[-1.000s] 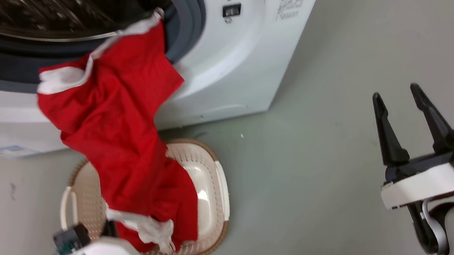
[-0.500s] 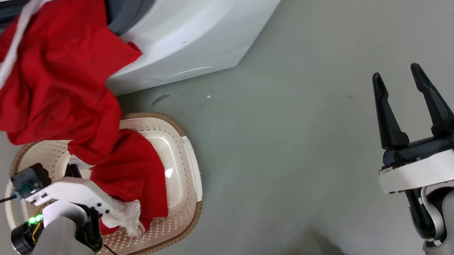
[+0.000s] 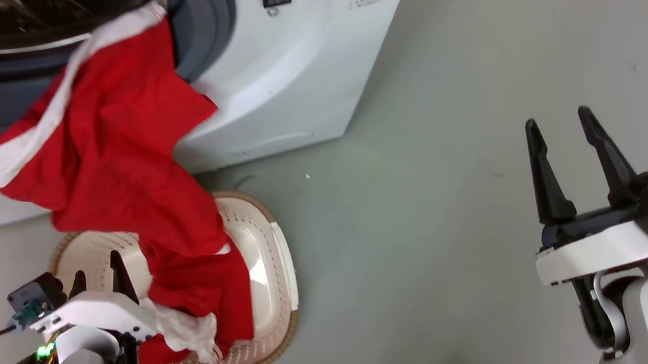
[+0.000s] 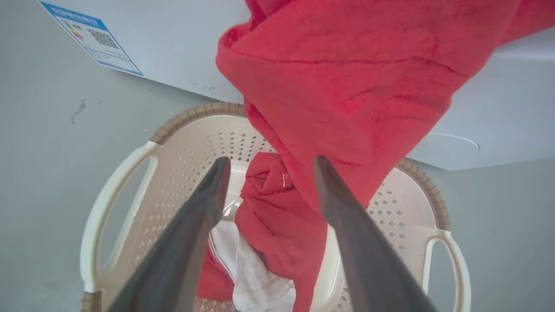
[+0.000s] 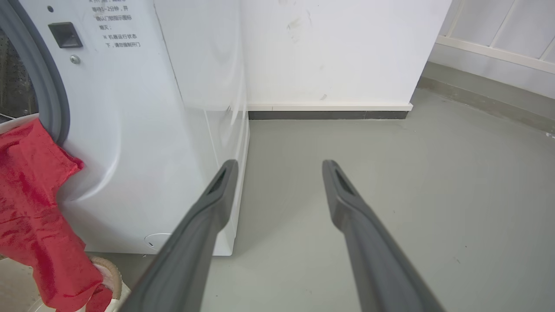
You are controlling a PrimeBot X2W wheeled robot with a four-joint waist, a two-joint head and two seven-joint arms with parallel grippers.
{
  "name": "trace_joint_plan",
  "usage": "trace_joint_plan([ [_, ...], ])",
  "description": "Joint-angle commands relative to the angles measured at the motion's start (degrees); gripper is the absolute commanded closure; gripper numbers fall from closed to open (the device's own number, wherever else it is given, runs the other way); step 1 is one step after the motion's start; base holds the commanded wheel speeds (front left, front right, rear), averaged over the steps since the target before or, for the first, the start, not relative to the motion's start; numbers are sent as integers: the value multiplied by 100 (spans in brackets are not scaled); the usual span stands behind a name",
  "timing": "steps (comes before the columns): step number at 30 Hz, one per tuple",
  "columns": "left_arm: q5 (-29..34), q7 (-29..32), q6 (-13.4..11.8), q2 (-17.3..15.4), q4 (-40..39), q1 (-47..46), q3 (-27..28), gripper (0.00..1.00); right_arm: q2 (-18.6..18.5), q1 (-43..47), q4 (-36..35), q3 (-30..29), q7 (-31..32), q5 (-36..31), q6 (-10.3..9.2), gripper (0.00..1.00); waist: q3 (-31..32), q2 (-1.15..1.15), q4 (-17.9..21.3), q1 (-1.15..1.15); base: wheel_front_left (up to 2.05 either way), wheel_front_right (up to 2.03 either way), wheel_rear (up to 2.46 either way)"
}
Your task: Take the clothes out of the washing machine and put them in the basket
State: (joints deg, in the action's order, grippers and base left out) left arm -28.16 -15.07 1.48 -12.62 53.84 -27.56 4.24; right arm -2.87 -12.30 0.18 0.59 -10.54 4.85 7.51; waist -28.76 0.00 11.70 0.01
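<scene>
- Head view: The washer (image 3: 291, 73) stands on the floor (image 3: 422, 226) with its drum opening exposed.
- The red clothes (image 3: 116, 147) hang from the grey door ring, run down the front panel and end in the basket (image 3: 281, 268).
- The basket sits on the floor just in front of the washer. A white patch of fabric lies at its near side.
- The left gripper (image 3: 97, 272) is over the basket's left part, beside the fabric, fingers apart and holding nothing.
- The right gripper (image 3: 558, 120) is well apart from the washer, over bare floor, fingers spread wide and empty.
- Left wrist view: The left gripper (image 4: 272, 160) is wide, pointing into the basket (image 4: 195, 117).
- The clothes (image 4: 347, 86) drape down beyond the two fingers. Red and white folds rest on the basket base. Contact with the right-hand finger cannot be determined.
- A blue label (image 4: 91, 39) is on the washer panel (image 4: 173, 47).
- Right wrist view: The right gripper (image 5: 279, 164) is wide and empty, aimed at floor (image 5: 390, 195) beside the washer (image 5: 143, 130).
- The clothes (image 5: 34, 195) hang at the left edge, down to the basket rim (image 5: 110, 268).
</scene>
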Motion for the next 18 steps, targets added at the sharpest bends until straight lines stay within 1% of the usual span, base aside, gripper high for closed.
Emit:
trace_joint_plan([
  [1, 97, -13, 23, 26, -155, 140, 55, 0, -1, 100, 16, -3, 19, -12, -4, 0, 313, 0, -125, -1, 0, 0, 0],
  [7, 603, -14, 82, 191, -1135, 594, 294, 0, -2, 325, -15, -50, 148, -73, -4, 0, 792, 0, -314, -1, 0, 0, 0],
  [12, 996, -14, 151, 297, -1814, 682, 326, 0, -2, 456, -98, -63, 230, -56, -4, 0, 984, 0, -341, -1, 0, 0, 0],
  [15, 1096, -14, 279, 276, -1894, 480, 227, 0, -1, 508, -137, -44, 248, -9, -4, 0, 1012, 0, -291, -1, 0, 0, 0],
  [18, 1138, 127, 384, 123, -1735, 199, 70, 0, -2, 542, -159, -24, 244, 40, -4, 0, 969, 0, -196, -1, 0, 0, 0],
])
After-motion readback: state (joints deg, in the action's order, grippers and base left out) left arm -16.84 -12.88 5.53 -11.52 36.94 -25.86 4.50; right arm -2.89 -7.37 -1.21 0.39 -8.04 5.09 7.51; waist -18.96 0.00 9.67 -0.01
